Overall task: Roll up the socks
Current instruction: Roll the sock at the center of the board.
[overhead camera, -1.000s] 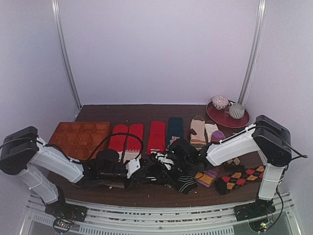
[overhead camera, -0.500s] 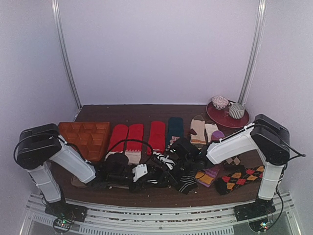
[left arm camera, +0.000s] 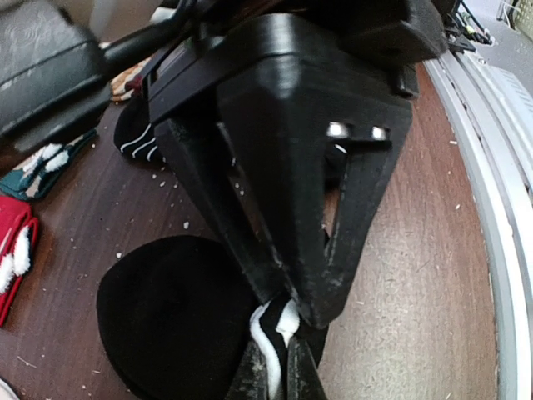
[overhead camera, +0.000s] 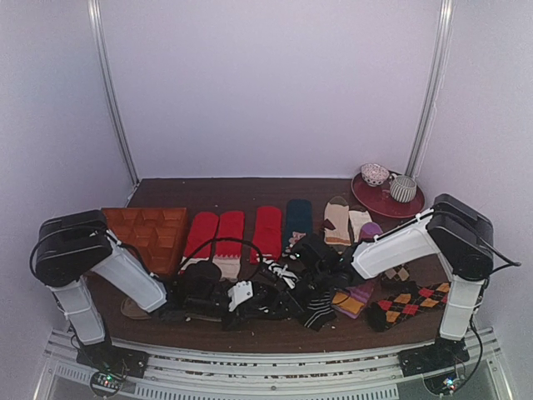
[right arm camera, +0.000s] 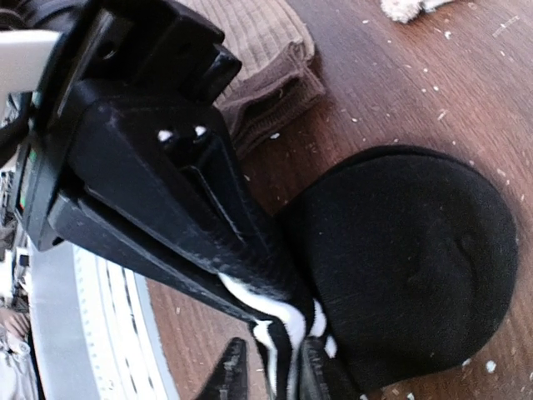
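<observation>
The left gripper (left arm camera: 277, 371) is squeezed almost closed on the white-banded cuff (left arm camera: 275, 329) of the black sock (left arm camera: 171, 312), which lies flat near the front edge of the dark wooden table (overhead camera: 250, 190). The right gripper (right arm camera: 271, 375) pinches the same cuff from the opposite side. The thinly striped sock (overhead camera: 317, 312) lies just right of them. Behind, a compartmented wooden tray (overhead camera: 141, 229), red socks (overhead camera: 216, 233) and a red plate (overhead camera: 376, 200) sit before white walls (overhead camera: 275, 83).
</observation>
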`<state>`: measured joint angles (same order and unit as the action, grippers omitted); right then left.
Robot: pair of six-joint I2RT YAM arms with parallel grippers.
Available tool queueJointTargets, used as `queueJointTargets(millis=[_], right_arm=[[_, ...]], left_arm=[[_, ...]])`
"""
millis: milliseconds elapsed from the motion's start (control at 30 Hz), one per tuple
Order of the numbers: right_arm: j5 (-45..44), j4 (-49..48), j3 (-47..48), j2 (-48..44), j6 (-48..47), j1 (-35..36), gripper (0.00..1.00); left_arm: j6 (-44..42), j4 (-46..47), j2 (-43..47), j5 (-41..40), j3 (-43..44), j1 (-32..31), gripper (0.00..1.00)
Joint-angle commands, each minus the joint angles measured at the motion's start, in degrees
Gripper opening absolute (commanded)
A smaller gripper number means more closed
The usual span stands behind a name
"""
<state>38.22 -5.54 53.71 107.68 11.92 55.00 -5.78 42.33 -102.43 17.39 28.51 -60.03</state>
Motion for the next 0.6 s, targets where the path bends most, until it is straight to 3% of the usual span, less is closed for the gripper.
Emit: queueJointTargets(millis=[0, 167, 300, 433, 567], right_arm=[[-5.3, 6.7, -4.9, -1.0, -1.3, 0.6, 0.29], [-14.0, -10.1, -14.6, -13.8, -2.4, 1.1, 0.42], [-20.7, -19.5, -22.0, -20.2, -10.2, 3.8, 0.49], [-28.9, -28.2, -27.3, -22.7, -18.8, 8.3, 0.52], [-33.9, -30.2, -26.8, -20.6, -24.6, 11.2, 0.52]], left_arm=[[6.3, -6.7, -2.4, -0.2, 1.4, -0.2, 0.0], [12.1, -12.9, -4.2, 2.4, 2.7, 0.0, 0.0], [15.2, -13.4, -4.7, 4.3, 1.6, 0.1, 0.0], [16.8, -14.5, -5.9, 4.8, 1.1, 0.3, 0.0], [17.1, -14.3, -7.5, 6.3, 0.7, 0.4, 0.0]])
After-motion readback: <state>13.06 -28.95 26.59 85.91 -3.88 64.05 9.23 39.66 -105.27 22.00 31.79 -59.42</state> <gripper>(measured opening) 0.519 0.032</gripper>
